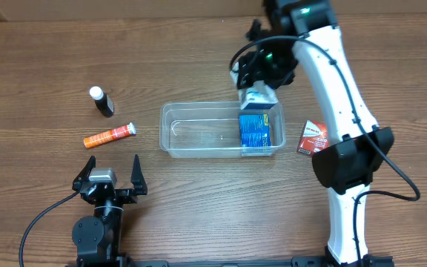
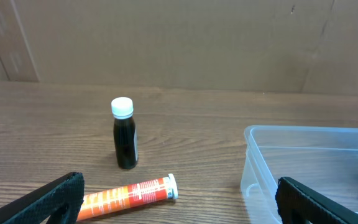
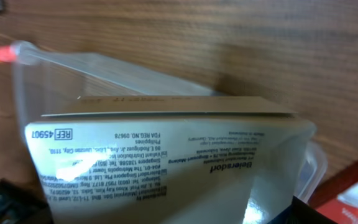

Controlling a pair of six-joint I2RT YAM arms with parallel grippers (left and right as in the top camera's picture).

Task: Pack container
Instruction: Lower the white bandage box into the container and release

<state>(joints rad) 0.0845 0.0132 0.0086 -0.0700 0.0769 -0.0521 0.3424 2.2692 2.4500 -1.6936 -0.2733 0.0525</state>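
Observation:
The clear container (image 1: 199, 107) lies mid-table. My right gripper (image 1: 259, 90) holds a white-and-blue box (image 1: 256, 130) at the container's right end. Below it, a separate blue box sits inside the tub. In the right wrist view the box's white printed face (image 3: 166, 162) fills the frame, with the container (image 3: 104, 71) behind it. My left gripper (image 1: 110, 172) is open and empty near the front edge, left of the container (image 2: 257, 162); its fingers (image 2: 179, 208) are wide apart.
A black bottle with a white cap (image 1: 101, 101) (image 2: 125, 137) stands left of the container. An orange tube (image 1: 110, 136) (image 2: 129, 194) lies in front of it. A red packet (image 1: 315, 137) (image 3: 353, 193) lies right of the container.

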